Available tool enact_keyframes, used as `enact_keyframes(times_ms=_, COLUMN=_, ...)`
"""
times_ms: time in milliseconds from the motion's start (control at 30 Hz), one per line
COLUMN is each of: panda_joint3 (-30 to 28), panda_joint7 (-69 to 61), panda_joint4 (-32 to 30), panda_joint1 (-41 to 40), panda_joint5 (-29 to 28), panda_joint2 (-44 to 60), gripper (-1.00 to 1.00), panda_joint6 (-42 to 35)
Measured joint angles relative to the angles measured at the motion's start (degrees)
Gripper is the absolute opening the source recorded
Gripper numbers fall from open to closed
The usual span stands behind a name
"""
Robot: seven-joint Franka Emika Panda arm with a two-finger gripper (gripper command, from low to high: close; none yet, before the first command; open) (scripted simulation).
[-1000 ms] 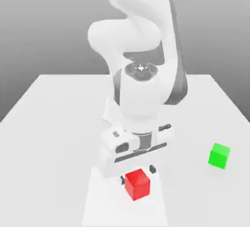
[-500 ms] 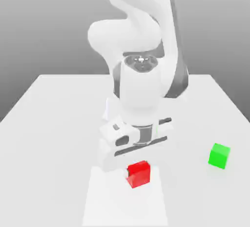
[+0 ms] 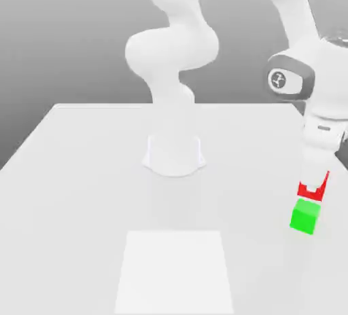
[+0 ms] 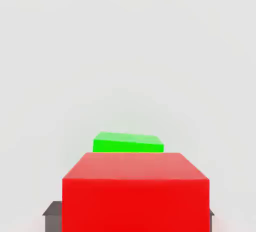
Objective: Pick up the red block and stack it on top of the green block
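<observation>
White table under a grey backdrop, with the arm reaching over to the exterior view's right.
On that right side the gripper points down, its jaws closed tight on the red block, which hangs just above the green block resting on the table; whether the two cubes touch is unclear. From the hand view the red block sits close up, with the green block partly hidden beyond it.
</observation>
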Motion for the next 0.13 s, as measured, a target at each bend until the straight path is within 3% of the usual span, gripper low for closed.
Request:
enact_keyframes(times_ms=33, panda_joint3=-0.65, panda_joint7=0.88, panda_joint4=0.07, panda_joint1=0.43, panda_joint5=-1.21, panda_joint2=1.69, gripper=1.0, panda_joint6=1.56)
enact_keyframes(times_ms=133, panda_joint3=-0.65, panda_joint7=0.88, panda_joint4=0.07, panda_joint1=0.43, panda_joint5=-1.21, panda_joint2=1.69, gripper=1.0, panda_joint6=1.56)
